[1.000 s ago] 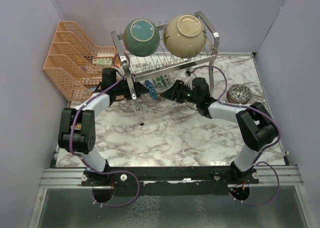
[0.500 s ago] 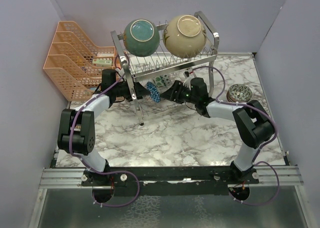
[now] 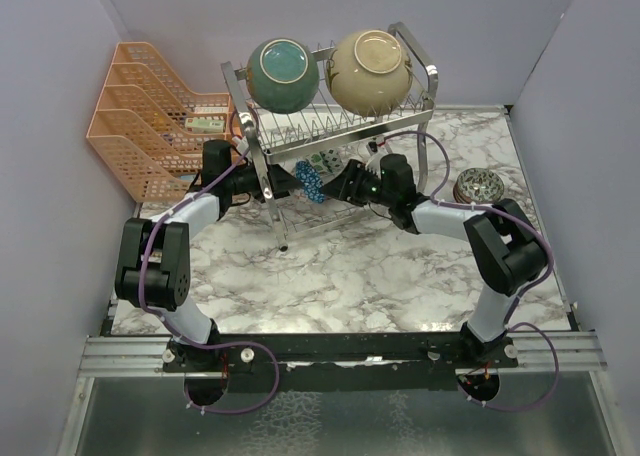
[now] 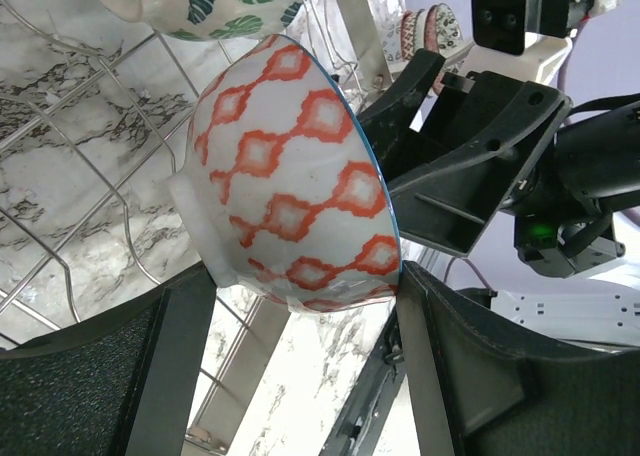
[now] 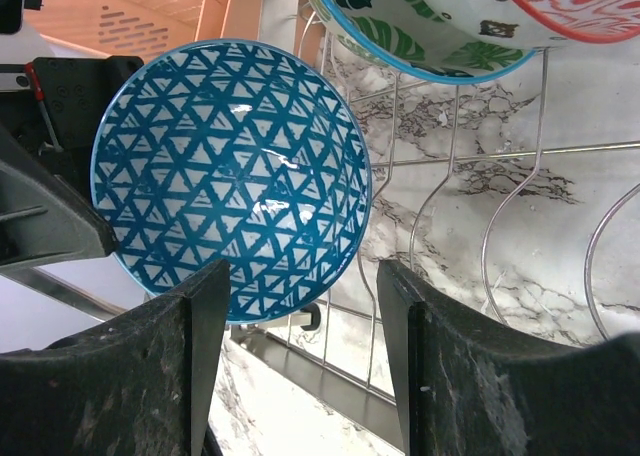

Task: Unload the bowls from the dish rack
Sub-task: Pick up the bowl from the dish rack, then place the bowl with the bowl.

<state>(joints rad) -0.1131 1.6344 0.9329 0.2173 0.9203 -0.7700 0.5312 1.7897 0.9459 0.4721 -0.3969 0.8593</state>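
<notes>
The silver wire dish rack carries a teal bowl and a cream bowl on its top tier. In the lower tier my left gripper is shut on a small bowl, orange-patterned outside and blue-triangled inside, held on edge; one finger is at its foot and the other at its rim. My right gripper is open and empty, facing the bowl's inside from the right, close to it but apart. A leaf-patterned small bowl and a red-patterned one stand in the lower tier behind.
The orange mesh organizer stands at the back left, close to my left arm. A small patterned bowl lies on the marble table right of the rack. The rack's shiny legs and wires surround both grippers.
The small blue-and-orange bowl has shifted slightly right with my left gripper. My right gripper has hardly moved.
</notes>
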